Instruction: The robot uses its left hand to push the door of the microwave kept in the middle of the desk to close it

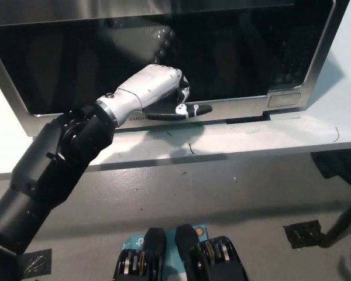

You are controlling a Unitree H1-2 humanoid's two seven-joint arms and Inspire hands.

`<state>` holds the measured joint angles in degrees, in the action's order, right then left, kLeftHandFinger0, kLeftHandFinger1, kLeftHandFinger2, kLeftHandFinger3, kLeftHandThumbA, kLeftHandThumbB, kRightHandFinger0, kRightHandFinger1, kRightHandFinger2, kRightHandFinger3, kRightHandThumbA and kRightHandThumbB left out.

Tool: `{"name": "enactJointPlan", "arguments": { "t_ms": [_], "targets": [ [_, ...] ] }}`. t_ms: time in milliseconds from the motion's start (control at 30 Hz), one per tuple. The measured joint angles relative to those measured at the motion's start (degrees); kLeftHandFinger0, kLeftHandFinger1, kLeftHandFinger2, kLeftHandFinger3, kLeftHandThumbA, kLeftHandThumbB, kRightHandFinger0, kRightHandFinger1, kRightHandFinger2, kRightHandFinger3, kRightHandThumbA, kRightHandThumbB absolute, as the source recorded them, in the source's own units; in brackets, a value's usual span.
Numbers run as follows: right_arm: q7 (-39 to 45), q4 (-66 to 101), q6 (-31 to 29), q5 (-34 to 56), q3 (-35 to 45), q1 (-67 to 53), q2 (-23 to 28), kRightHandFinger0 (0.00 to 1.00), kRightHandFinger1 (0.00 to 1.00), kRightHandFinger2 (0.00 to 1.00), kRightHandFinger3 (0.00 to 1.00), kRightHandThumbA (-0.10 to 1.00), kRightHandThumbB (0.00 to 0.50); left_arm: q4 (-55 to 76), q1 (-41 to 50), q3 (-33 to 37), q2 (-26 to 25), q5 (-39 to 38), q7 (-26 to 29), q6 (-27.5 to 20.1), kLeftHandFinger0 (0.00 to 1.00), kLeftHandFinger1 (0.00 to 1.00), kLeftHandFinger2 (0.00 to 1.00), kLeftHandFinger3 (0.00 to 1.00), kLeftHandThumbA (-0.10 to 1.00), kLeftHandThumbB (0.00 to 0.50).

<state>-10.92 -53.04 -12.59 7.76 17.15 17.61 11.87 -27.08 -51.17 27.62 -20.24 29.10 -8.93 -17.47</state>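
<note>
Head view: microwave sat on the white counter, filling the upper part of the frame, front face toward the camera. Its dark glass door lay almost flush with the steel frame, a slight gap left along the door's right edge next to the control panel, so the door read as almost closed, still slightly ajar. Left hand was against the lower middle of the door, knuckles toward the glass, fingers curled in and together, clamped on nothing; fingertips pointed toward the control panel side and sat just over the steel strip below the door glass. The dark forearm ran down from the hand to the frame's lower left, crossing the counter's front edge. Gray floor below the counter. Right hand was out of frame.
</note>
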Motion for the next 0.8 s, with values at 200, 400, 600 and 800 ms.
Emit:
{"name": "enactJointPlan", "arguments": {
  "t_ms": [200,400,600,800],
  "targets": [
    [0.0,0.1,0.0,0.0,0.0,-0.9,-0.1,0.92,0.89,0.89,1.00,0.45,0.159,-7.4,-4.1,6.5,0.1,6.2,3.3,-3.5,0.00,0.04,0.08,0.24,0.94,0.000],
    [0.0,0.3,0.0,0.0,0.0,-1.8,-0.2,0.90,0.88,0.88,0.97,0.45,0.152,-15.0,-8.3,12.7,1.4,11.5,6.9,-6.6,0.00,0.00,0.00,0.00,0.87,0.014],
    [0.0,0.4,0.0,0.0,0.0,-2.1,-0.2,0.93,0.89,0.88,0.96,0.44,0.168,-13.4,-8.7,12.2,1.1,15.9,10.0,-7.6,0.00,0.00,0.00,0.27,0.94,0.004],
    [0.0,0.6,0.0,0.0,-0.1,-2.1,-0.1,0.99,0.95,0.93,0.93,0.51,0.195,0.1,-4.0,3.9,-1.7,18.8,10.6,-5.8,0.00,0.00,0.00,0.05,1.00,0.035]
  ]
}}
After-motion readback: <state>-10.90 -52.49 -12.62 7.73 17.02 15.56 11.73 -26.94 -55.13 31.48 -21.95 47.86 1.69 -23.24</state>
